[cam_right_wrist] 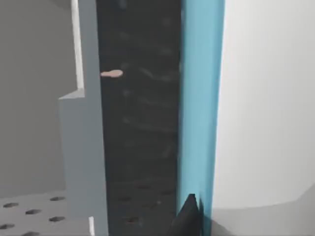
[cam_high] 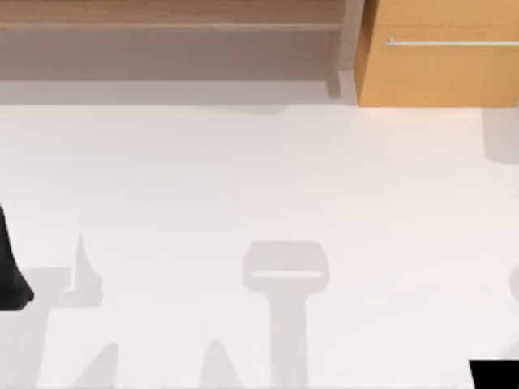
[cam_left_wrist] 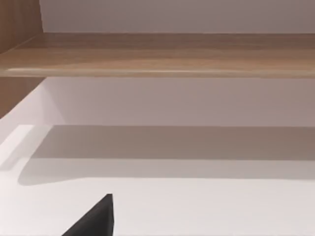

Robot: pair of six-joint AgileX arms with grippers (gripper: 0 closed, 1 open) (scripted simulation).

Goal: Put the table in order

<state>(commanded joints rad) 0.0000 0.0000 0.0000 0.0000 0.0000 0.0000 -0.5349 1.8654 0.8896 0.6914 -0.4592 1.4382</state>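
The table [cam_high: 259, 178] is a wide plain white top with only grey shadows lying on it. My left arm [cam_high: 10, 271] is a dark shape at the table's left edge. My right arm [cam_high: 495, 374] is a dark block at the near right corner. In the left wrist view a black tip of the left gripper [cam_left_wrist: 93, 220] hangs above the white table [cam_left_wrist: 206, 206], facing the shelf. In the right wrist view a black tip of the right gripper [cam_right_wrist: 187, 216] sits beside a white surface [cam_right_wrist: 266, 98] with a blue edge band [cam_right_wrist: 199, 98].
A light brown wooden shelf [cam_high: 162, 24] runs along the back left, with open space under its board [cam_left_wrist: 157, 54]. An orange-tan drawer cabinet [cam_high: 438, 65] with a silver bar handle [cam_high: 450, 42] stands at the back right. A grey frame [cam_right_wrist: 83, 123] and a dark see-through panel lie beyond the blue band.
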